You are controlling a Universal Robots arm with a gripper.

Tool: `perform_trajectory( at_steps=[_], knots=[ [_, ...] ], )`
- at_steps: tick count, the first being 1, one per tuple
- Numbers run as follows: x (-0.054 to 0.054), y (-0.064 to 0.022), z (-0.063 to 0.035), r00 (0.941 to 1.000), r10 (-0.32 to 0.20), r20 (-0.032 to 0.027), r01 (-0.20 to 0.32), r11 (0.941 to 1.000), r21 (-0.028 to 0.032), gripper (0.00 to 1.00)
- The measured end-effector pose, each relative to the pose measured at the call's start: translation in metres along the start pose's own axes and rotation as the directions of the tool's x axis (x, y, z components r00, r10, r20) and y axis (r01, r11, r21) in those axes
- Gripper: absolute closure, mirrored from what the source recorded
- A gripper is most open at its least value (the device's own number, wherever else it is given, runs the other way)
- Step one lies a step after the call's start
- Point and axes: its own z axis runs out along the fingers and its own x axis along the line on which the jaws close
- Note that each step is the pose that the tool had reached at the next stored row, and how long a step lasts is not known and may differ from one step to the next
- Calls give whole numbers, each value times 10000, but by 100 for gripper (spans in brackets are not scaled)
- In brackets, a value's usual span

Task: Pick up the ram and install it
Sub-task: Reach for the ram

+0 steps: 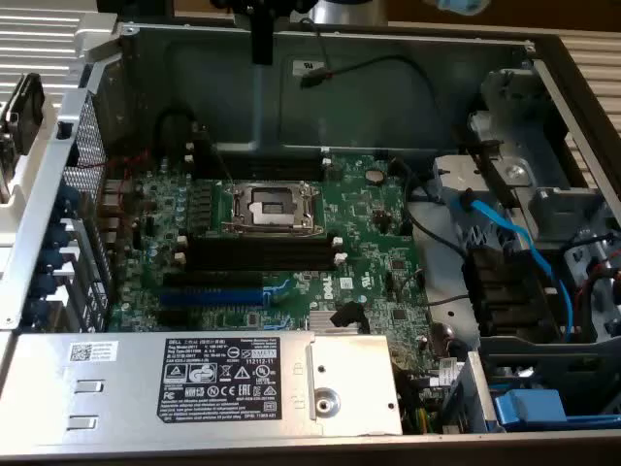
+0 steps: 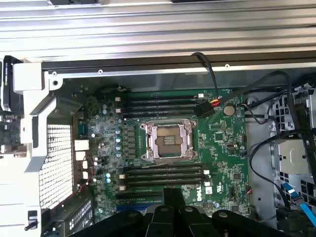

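The ram (image 2: 4,83) looks like a thin dark green strip at the picture's edge, outside the case beside a white bracket; in the exterior view the ram (image 1: 21,105) stands on the far left, outside the case wall. My gripper (image 1: 262,44) hangs high over the case's back wall, far from the ram. In the wrist view the gripper (image 2: 174,195) is shut, its dark tips together with nothing seen between them. Empty black memory slots (image 1: 262,254) lie below the CPU socket (image 1: 272,207), and more slots (image 2: 158,104) lie on its other side.
A blue expansion slot (image 1: 209,291) lies near the power supply (image 1: 194,383). Blue and black cables (image 1: 514,243) and drive bays crowd the exterior view's right. A loose black cable (image 2: 210,101) crosses one end of the far slots. Metal case walls surround the board.
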Motion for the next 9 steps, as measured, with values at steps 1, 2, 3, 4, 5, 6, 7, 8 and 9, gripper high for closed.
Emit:
perform_trajectory(
  at_steps=[1,2,3,4,5,6,7,8,9],
  knots=[
    [0,0,0,10000,0,0,0,10000,-1,90],
    [0,0,0,10000,0,0,0,10000,0,90],
    [0,0,0,10000,0,0,0,10000,0,90],
    [0,0,0,10000,0,0,0,10000,0,90],
    [0,0,0,10000,0,0,0,10000,0,90],
    [0,0,0,10000,0,0,0,10000,0,90],
    [0,0,0,10000,0,0,0,10000,0,90],
    [0,0,0,10000,0,0,0,10000,0,90],
    [0,0,0,10000,0,0,0,10000,0,90]
  ],
)
